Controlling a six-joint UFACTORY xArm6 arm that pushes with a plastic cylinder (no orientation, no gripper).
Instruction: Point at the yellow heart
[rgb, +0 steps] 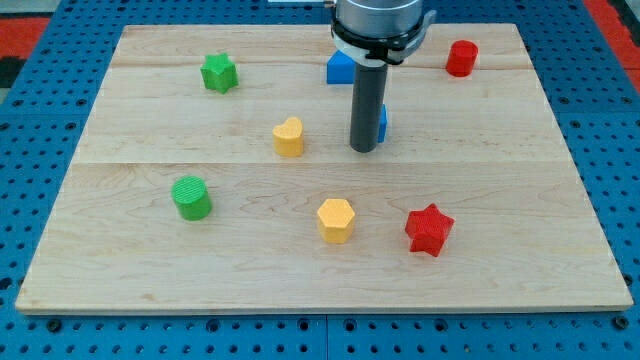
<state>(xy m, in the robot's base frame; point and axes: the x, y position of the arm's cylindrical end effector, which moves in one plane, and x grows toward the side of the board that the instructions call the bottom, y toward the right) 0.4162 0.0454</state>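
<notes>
**Rod tip standing right of the yellow heart, approach incomplete**

1. Tool end. The arm carries no fingers, so there is nothing to report as released, clenched or grasping. It ends in a straight dark rod. The rod's lower end, my tip (363, 150), rests on the wooden surface (500, 270) near the middle of the board.

2. Nearest blocks. A blue block (382, 122) sits just behind the rod on the view's right. Most of it is hidden by the rod, so its shape cannot be made out, and whether it touches the rod cannot be told. A second blue block (340, 68) lies toward the view's top, partly covered by the arm's collar.

3. Task object. The yellow heart (289, 137) stands to the view's left of the tip, near it but clearly apart, with bare wood between them. It sits roughly level with the tip, slightly higher in the view.

4. Outer blocks. A yellow hexagon (336, 220) and a red star (429, 229) lie toward the view's bottom. A green cylinder (191, 197) sits at lower left, a green star (219, 73) at upper left, and a red cylinder (461, 58) at upper right.

5. Step in hand. Judged from the layout, the closing approach to the heart is under way, not finished.

6. Next move. A short slide toward the view's left appears sufficient. The path looks free of other blocks. The tip should halt just beside the heart without pushing it.
</notes>
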